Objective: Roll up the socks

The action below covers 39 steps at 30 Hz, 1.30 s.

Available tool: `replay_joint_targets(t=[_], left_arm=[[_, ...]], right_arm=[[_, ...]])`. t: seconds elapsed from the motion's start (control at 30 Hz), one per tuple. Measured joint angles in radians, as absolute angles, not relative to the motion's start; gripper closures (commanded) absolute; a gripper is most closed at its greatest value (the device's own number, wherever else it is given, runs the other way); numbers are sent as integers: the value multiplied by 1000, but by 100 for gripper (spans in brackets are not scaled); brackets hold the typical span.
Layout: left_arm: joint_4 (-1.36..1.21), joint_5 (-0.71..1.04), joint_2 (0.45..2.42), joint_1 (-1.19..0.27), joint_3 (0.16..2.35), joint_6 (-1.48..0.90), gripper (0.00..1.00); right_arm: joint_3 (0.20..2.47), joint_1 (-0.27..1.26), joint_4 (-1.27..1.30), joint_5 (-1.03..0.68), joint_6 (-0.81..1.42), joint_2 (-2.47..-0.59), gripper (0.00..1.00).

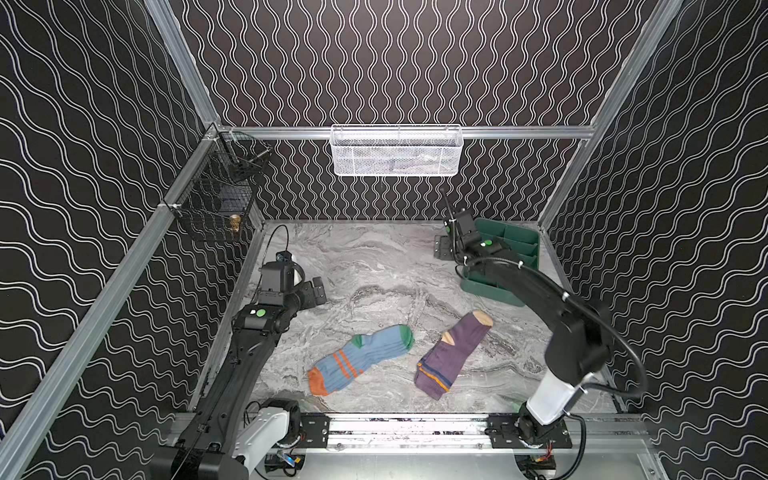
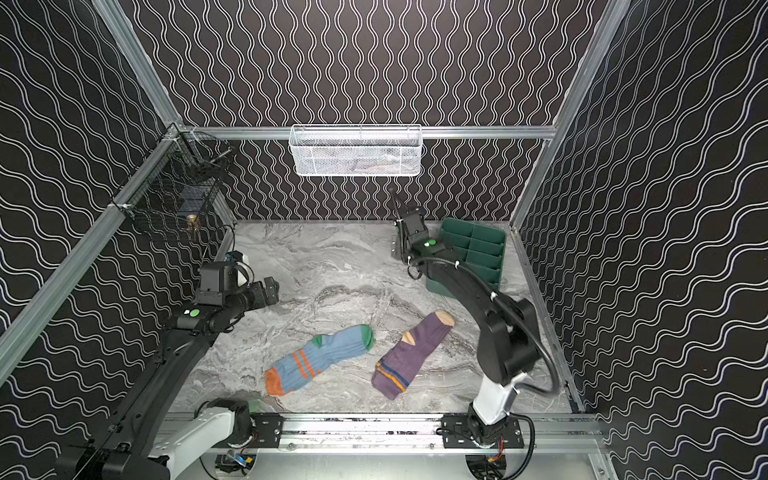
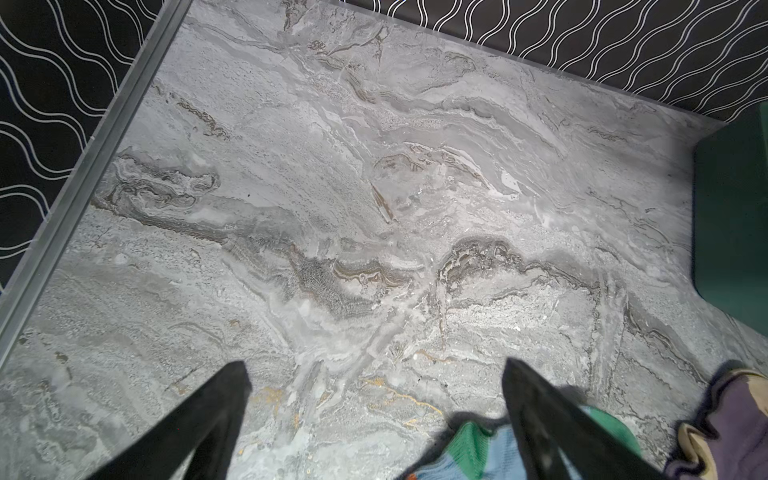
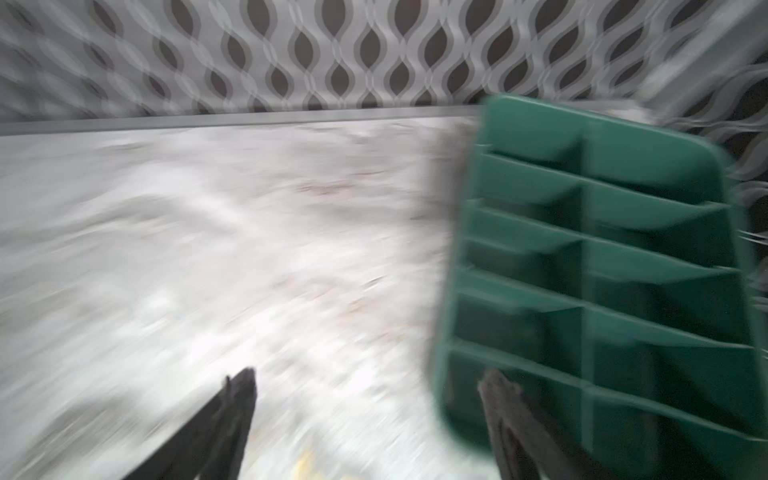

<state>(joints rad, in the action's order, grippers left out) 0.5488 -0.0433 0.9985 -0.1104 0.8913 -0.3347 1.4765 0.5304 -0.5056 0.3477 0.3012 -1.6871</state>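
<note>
**Left gripper** [image 3: 374, 365]: released, jaws spread wide, nothing between them. It hangs over bare tabletop at left centre in both top views. In the left wrist view one of its fingers [image 3: 548, 419] crosses in front of the toe of the light blue sock [image 1: 360, 360]; contact cannot be confirmed.

**Right gripper** [image 4: 369, 374]: jaws apart, nothing held. The right wrist view is blurred. In both top views it sits at the upper right of the tabletop, just beside the left edge of the green divided tray [image 1: 521, 240].

**Socks:** both lie flat and unrolled at lower centre of the top views.
- The light blue sock has its orange cuff toward the lower left and its green toe toward the upper right.
- The purple sock [image 1: 453, 355] lies to its right, striped cuff low and tan toe toward the upper right.
- A strip of bare surface lies between the two. Neither gripper touches the purple sock.

**Surface:** grey marbled tabletop [image 1: 374, 257] with darker veins.

**Room:**
- The enclosure has black walls [image 1: 374, 62] printed with white wavy lines on three sides, framed by aluminium rails [image 1: 519, 132].
- A white mesh basket [image 1: 395, 151] hangs on the back rail at upper centre.
- A black wire basket [image 1: 216, 195] hangs on the left rail at upper left; its contents are unclear.
- Both arm bases stand on a slotted rail [image 1: 415, 428] along the lower edge
</note>
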Motion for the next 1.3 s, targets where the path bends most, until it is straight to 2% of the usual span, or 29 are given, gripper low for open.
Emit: replay_joint_targets(t=[0.23, 0.6, 0.8, 1.17, 1.3], left_arm=[[548, -29, 1016, -110, 891, -335, 1], [548, -22, 1008, -110, 890, -335, 1], [548, -21, 1013, -110, 889, -335, 1], [548, -15, 1015, -110, 889, -335, 1], [548, -14, 1015, -111, 889, -336, 1]], right_arm=[[1210, 626, -514, 79, 402, -1573, 22], [1107, 792, -448, -121, 556, -1721, 37], [1107, 818, -420, -121, 590, -1777, 49], [1141, 823, -427, -47, 535, -1845, 91], [1223, 813, -427, 46, 390, -1915, 94]])
